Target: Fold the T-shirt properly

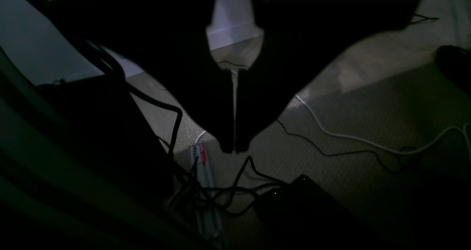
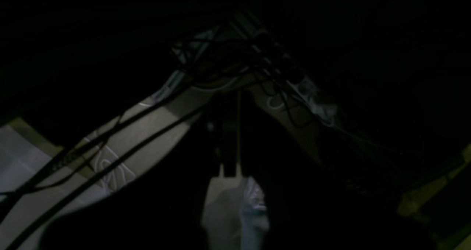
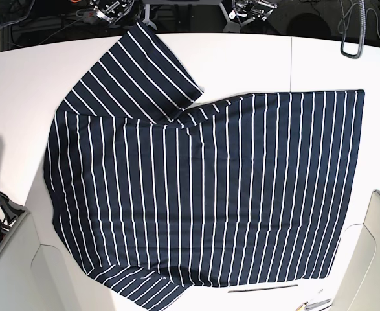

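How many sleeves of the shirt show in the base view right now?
2. One sleeve sticks out at the shirt's upper left, toward the table's far edge. The other sleeve pokes out at the lower left, by the near edge. None looks hidden.

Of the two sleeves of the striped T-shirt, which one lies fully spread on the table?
The sleeve at the far edge of the T-shirt lies fully spread on the white table, stripes running diagonally. The near sleeve is cut off by the picture's bottom edge.
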`<state>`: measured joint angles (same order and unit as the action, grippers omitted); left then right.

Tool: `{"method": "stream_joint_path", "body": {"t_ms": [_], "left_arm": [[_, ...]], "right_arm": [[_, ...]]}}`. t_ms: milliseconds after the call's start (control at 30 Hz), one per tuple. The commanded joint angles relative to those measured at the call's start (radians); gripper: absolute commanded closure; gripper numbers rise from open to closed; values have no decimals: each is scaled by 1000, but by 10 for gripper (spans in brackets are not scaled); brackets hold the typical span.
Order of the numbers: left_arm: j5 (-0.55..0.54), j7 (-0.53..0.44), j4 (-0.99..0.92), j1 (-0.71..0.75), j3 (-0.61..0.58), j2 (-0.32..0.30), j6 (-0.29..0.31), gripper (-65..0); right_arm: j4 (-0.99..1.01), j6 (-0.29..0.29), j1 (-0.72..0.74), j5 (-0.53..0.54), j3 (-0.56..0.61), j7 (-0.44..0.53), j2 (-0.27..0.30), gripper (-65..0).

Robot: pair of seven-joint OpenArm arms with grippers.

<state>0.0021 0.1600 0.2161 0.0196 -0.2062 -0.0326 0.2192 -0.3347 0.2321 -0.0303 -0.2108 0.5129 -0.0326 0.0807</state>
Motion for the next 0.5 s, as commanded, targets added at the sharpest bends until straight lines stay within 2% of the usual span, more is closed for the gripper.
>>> {"method": "stream_joint_path", "body": {"t_ms": [0, 367, 467], "left_arm": [[-3, 1, 6, 0, 2, 2, 10, -13], [-37, -12, 7, 21, 2, -14, 10, -13], [-40, -55, 10, 35, 2, -22, 36, -13]], "right_arm": [[-6, 7, 2, 1, 2, 10, 2, -8], [-6, 7, -8, 1, 2, 10, 3, -8], [-6, 7, -20, 1, 2, 10, 2, -8]]}}
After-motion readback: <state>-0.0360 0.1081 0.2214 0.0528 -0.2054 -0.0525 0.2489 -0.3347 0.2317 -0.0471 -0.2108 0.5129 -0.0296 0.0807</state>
